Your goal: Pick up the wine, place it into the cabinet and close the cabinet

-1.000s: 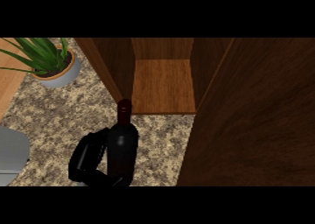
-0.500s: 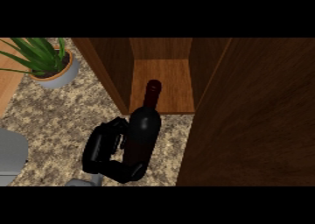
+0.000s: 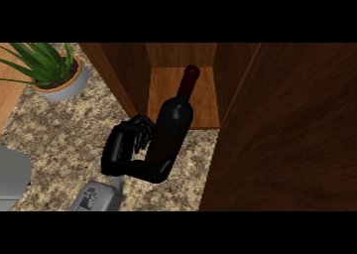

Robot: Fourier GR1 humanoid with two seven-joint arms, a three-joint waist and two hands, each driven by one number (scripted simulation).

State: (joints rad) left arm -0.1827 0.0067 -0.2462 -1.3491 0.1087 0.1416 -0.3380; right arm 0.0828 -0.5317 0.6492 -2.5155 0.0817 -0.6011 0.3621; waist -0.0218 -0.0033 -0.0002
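Right then, I saw one hand [image 3: 126, 149] curled round the lower body of the wine bottle [image 3: 172, 124], thumb underneath, fingers wrapped at its left side. Its neck pointed far, over the cabinet [image 3: 284, 134] shelf's near edge; potted plant [image 3: 53, 69] far left.

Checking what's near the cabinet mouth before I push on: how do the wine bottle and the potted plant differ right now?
The wine bottle is dark, slim and tilted, its neck over the cabinet shelf; the potted plant is green in a pale pot and stands upright. The bottle is held in a hand, which one I cannot tell; the plant stands free on the counter, left of the cabinet. The bottle is taller than wide.
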